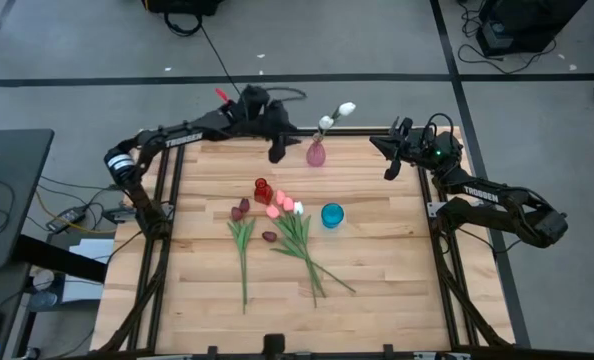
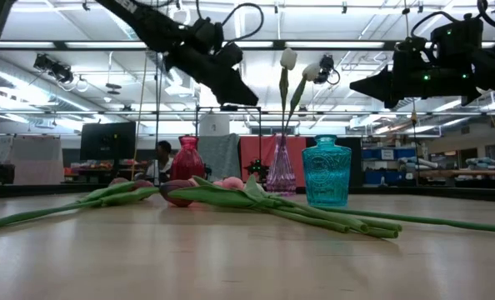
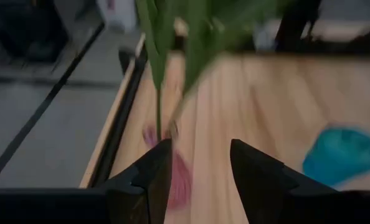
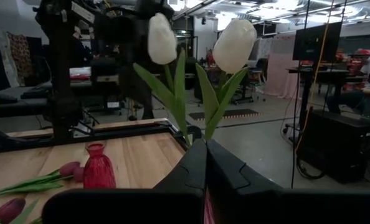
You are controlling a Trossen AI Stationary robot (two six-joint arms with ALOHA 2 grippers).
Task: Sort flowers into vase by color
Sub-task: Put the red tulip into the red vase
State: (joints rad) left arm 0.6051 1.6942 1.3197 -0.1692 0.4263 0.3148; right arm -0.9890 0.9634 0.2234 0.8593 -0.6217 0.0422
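Left gripper [image 1: 278, 152] fingers apart, holding nothing, just beside pink vase [image 1: 316, 154] at the far edge, two white tulips [image 1: 346, 109] standing in it. Loose flowers [image 1: 295, 232] lie mid-table near red vase [image 1: 262, 190] and teal vase [image 1: 332, 214]. Right gripper [image 1: 388, 172] closed, empty, far-right.

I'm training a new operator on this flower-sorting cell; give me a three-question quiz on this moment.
1. True or false: the pink vase holds two white tulips.
2. Which vases stand empty? A) red vase and teal vase B) the pink one only
3. Fill in: the left gripper's fingers are ____, beside the pink vase; the right gripper waits at the table's far right corner.

Key: 1 true; 2 A; 3 open
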